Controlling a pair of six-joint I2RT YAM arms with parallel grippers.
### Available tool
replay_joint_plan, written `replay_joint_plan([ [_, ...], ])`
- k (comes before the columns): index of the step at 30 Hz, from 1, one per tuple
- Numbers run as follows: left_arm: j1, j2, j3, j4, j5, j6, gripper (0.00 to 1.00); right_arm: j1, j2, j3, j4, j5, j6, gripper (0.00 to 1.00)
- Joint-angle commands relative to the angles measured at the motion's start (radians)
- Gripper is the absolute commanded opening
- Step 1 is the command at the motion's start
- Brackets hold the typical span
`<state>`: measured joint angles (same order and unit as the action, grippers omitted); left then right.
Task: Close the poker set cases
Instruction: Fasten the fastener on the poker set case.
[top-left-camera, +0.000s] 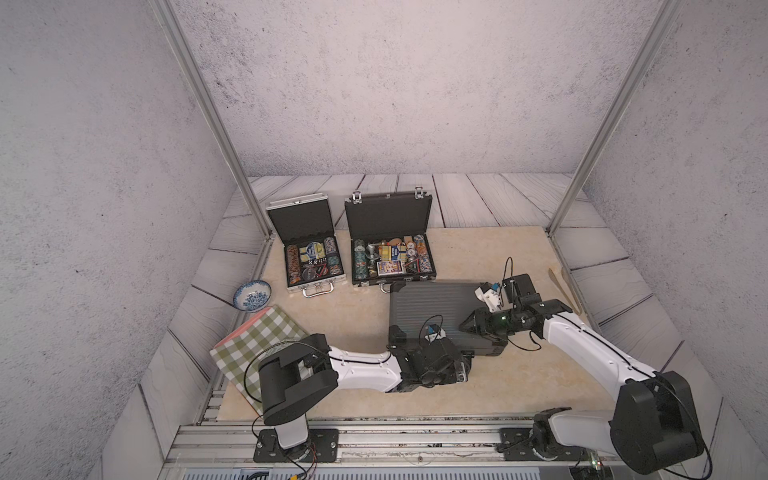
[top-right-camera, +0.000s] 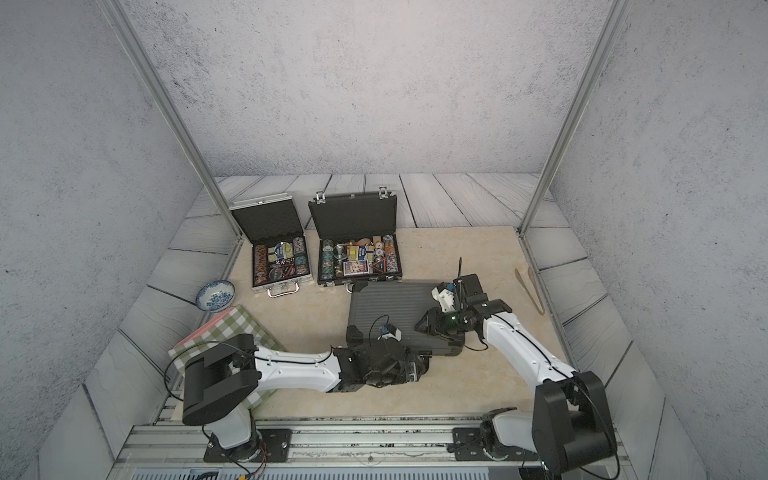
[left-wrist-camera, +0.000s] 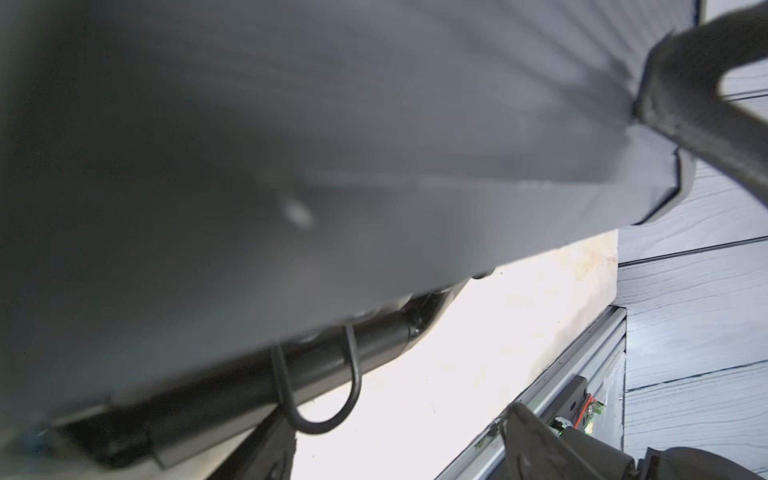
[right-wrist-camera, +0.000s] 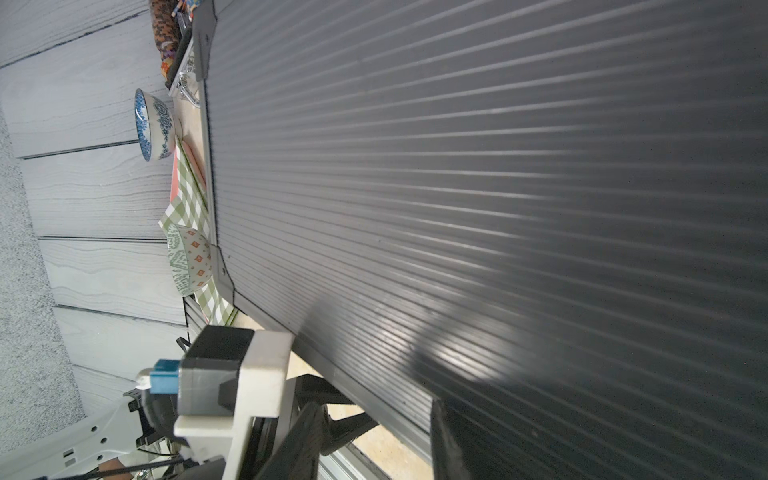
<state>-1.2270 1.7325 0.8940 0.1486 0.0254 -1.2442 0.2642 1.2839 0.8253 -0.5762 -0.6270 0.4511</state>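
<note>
Three poker set cases show in both top views. A small silver case (top-left-camera: 301, 222) and a black case (top-left-camera: 388, 216) stand open at the back, with chips and cards inside. In front lies a large grey ribbed case (top-left-camera: 428, 307) with its lid down. My left gripper (top-left-camera: 466, 368) is open at this case's front side. In the left wrist view its fingers (left-wrist-camera: 536, 440) stand wide apart below a hanging wire latch loop (left-wrist-camera: 316, 382). My right gripper (top-left-camera: 467, 325) lies over the lid near the front right corner. Its jaws are partly apart, one finger (right-wrist-camera: 453, 444) on the ribbed lid and one past the lid's front edge.
A blue-patterned bowl (top-left-camera: 252, 295) and a green checked cloth (top-left-camera: 257, 345) lie at the left. A second patterned bowl (right-wrist-camera: 189, 259) sits on the cloth. Wooden tongs (top-left-camera: 565, 291) lie at the mat's right edge. Metal frame posts rise at both back corners.
</note>
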Motion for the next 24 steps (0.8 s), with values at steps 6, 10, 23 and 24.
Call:
replay_joint_plan([
  [6,-0.003,-0.017,-0.092,0.220,-0.058,-0.109,0.80,-0.008,0.022,-0.083,-0.149,0.127,-0.015,0.46],
  [10,-0.003,-0.026,-0.102,0.273,-0.070,-0.094,0.81,-0.010,0.017,-0.086,-0.156,0.130,-0.021,0.46],
  [23,-0.001,-0.098,-0.088,0.201,-0.171,-0.032,0.81,-0.021,0.000,-0.074,-0.176,0.121,-0.018,0.46],
  [24,0.000,-0.101,-0.087,0.212,-0.187,-0.020,0.81,-0.022,0.001,-0.074,-0.177,0.122,-0.019,0.46],
])
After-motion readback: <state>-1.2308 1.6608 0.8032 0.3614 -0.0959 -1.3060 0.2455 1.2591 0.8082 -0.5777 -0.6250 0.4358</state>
